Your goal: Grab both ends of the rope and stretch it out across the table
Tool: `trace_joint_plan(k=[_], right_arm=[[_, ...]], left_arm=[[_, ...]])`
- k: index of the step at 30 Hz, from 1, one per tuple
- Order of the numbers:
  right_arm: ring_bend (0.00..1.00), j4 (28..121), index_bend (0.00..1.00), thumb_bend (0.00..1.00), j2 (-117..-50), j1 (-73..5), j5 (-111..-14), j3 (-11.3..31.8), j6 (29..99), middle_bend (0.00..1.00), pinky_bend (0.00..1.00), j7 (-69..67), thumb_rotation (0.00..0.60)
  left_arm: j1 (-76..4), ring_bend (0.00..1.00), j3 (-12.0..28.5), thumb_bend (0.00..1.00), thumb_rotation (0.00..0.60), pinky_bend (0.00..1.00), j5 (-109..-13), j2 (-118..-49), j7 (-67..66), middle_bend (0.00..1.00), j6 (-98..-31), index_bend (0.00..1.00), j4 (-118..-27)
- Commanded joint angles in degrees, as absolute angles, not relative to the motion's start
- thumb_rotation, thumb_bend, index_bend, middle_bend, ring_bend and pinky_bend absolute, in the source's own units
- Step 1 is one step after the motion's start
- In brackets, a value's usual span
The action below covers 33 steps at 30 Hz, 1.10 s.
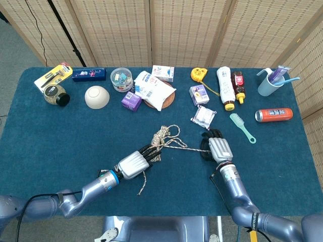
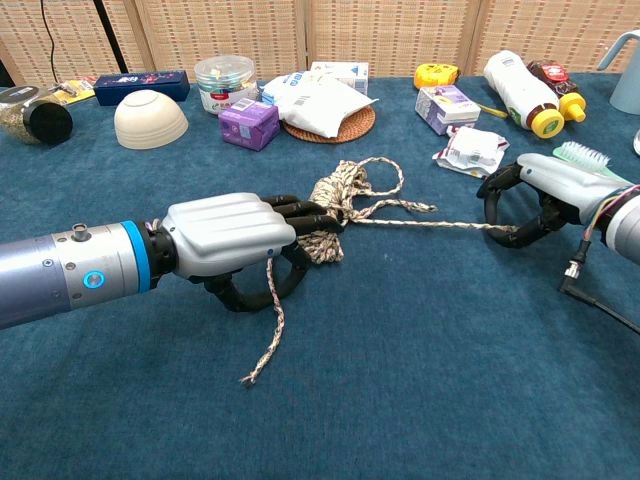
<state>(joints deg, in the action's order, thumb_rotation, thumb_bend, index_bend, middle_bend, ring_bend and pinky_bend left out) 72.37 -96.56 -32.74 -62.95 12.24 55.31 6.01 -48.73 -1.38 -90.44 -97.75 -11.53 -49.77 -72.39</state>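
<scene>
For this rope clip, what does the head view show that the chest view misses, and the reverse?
Only the head view shows the whole red can, the whole razor pack and the table's full outline. Only the chest view shows, close up, the right hand's fingers curled around the taut strand. Both show the rope, the left hand, the right hand and the bowl.

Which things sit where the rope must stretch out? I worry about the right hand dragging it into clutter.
Right hand holds the rope end. Further right of it lies the green brush, with the white packet just beyond the hand. Left hand has bare cloth to its left.
</scene>
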Motion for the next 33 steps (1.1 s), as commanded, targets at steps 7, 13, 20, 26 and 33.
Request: trace_joint_plan(k=[7, 13, 20, 26, 33], right_arm=[[0.0, 72.5, 0.64, 0.42, -96.5, -32.7, -62.9, 12.3, 55.4, 0.24, 0.0, 6.0, 0.6], [0.0, 73.0, 0.64, 0.42, -96.1, -32.6, -63.1, 12.3, 55.4, 0.25, 0.0, 5.8, 0.6], [0.0, 73.7, 0.64, 0.42, -95.6, -32.6, -63.3, 12.3, 55.7, 0.25, 0.0, 5.9, 0.6], [0.0, 74.1, 0.64, 0.42, -95.4, -32.6, -63.2, 12.3, 55.6, 0.25, 0.0, 5.9, 0.6], [0.0, 75.1, 0.64, 0.42, -94.3, -32.5, -63.5, 12.4, 55.8, 0.25, 0.0, 6.0, 0.6]], left_arm=[[-48.7, 0.0, -1.3, 0.36, 0.6, 0.0, -90.4, -97.7, -11.5, 0.09, -49.8, 0.64, -72.5], [-48.5, 0.0, -1.2, 0.36, 0.6, 0.0, -90.5, -97.0, -11.3, 0.09, -50.5, 0.65, -73.0], [-48.1, 0.0, -1.2, 0.36, 0.6, 0.0, -90.6, -95.4, -10.8, 0.1, -51.6, 0.66, -74.4], [-48.0, 0.0, -1.0, 0.36, 0.6, 0.0, -90.5, -94.9, -10.8, 0.1, -51.7, 0.67, -74.8], [-47.2, 0.0, -0.9, 0.36, 0.6, 0.0, -90.4, -92.6, -9.4, 0.12, -53.2, 0.69, -76.4]])
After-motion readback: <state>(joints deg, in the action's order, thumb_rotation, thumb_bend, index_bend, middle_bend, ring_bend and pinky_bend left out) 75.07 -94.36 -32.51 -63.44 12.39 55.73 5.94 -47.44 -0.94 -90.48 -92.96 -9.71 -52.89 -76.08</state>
